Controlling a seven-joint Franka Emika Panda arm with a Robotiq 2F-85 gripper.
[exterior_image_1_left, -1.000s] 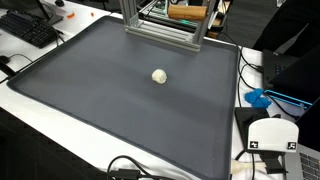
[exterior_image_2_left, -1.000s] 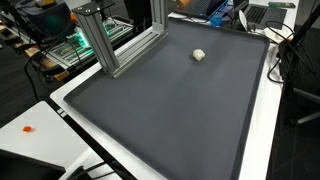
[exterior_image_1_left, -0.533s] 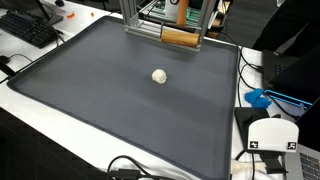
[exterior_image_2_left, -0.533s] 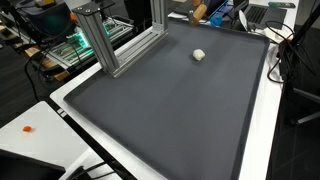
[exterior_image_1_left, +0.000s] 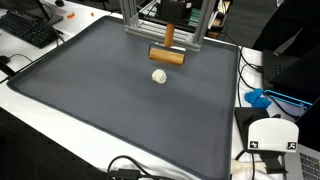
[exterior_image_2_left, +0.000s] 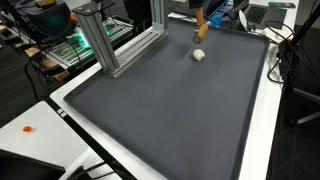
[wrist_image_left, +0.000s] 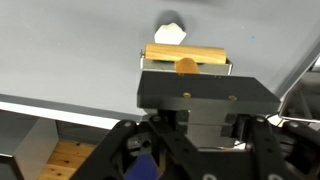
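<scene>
My gripper (exterior_image_1_left: 171, 14) comes down from the far edge of the dark grey mat (exterior_image_1_left: 100, 90) and is shut on the handle of a wooden roller (exterior_image_1_left: 168, 54). The roller's wooden cylinder hangs crosswise just above the mat. A small white ball (exterior_image_1_left: 159, 76) lies on the mat a little in front of the cylinder, apart from it. In an exterior view the roller (exterior_image_2_left: 200, 31) hangs just behind the ball (exterior_image_2_left: 199, 55). In the wrist view the roller's cylinder (wrist_image_left: 185, 54) lies across my jaws (wrist_image_left: 187, 68), with the ball (wrist_image_left: 170, 33) beyond it.
An aluminium frame (exterior_image_1_left: 160, 32) stands at the mat's far edge and shows in both exterior views (exterior_image_2_left: 108, 45). A keyboard (exterior_image_1_left: 30, 30) lies off one corner. A blue object (exterior_image_1_left: 258, 98) and a white device (exterior_image_1_left: 272, 135) sit beside the mat. Cables run along the near edge.
The gripper with the roller has come down and forward into view, from behind the frame to just above the mat near the ball. The ball has not moved.
</scene>
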